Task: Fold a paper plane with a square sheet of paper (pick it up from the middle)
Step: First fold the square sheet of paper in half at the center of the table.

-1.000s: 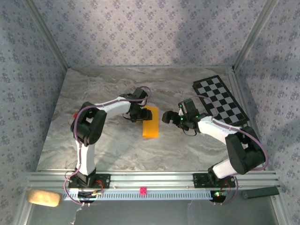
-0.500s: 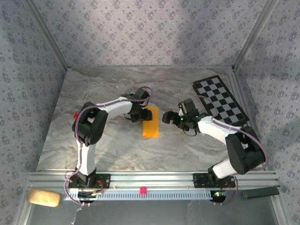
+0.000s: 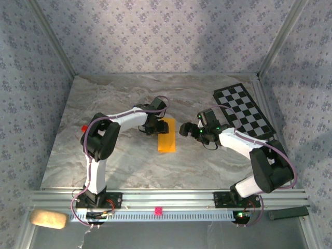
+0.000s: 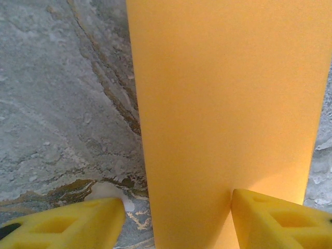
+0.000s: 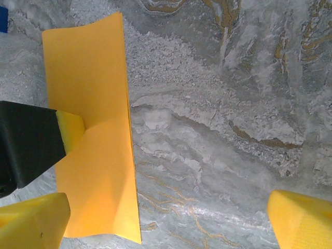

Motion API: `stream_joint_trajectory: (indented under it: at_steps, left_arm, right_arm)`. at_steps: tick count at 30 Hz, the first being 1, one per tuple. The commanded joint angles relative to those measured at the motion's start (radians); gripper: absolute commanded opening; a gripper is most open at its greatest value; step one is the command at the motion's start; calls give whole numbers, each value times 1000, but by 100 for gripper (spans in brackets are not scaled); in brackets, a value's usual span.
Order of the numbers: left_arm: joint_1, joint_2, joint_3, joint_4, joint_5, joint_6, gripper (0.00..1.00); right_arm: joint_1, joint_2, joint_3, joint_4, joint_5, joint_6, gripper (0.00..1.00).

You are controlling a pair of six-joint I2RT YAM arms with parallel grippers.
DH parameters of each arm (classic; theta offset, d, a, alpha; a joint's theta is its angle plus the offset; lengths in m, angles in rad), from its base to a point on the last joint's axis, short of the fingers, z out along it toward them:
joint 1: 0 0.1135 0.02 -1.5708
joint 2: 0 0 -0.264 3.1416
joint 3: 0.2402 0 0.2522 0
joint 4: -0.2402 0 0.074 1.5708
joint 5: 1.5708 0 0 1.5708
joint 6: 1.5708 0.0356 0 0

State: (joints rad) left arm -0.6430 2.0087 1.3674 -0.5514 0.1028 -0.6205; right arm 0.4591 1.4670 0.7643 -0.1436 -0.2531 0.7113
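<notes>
No readable text, labels, brands, numbers or signs anywhere, orange paper plain and unprinted, checkered board bearing only black and white squares, wall covering a repeating floral pattern without lettering

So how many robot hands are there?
2. The left gripper is at the left side of the orange paper, with one finger on it. The right gripper sits open just right of the paper, not touching. None seem hidden.

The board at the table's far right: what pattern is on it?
The board is black-and-white checkered, clearest in the top external view.
</notes>
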Motion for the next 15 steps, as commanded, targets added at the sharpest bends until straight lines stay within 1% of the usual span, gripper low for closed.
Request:
stream_joint_trajectory:
  at_steps: [1, 4, 12, 15]
  left_arm:
    - [15, 120, -49, -9, -111, 35, 61]
    - [11, 120, -47, -2, -112, 46, 61]
    - [12, 126, -39, -13, -130, 62, 61]
    - [13, 131, -36, -14, -130, 60, 61]
  right_arm:
    - [-2, 27, 10, 43, -64, 33, 97]
    - [-9, 71, 36, 51, -119, 54, 96]
    - [0, 109, 61, 41, -126, 53, 94]
    - [-3, 112, 55, 50, -131, 82, 89]
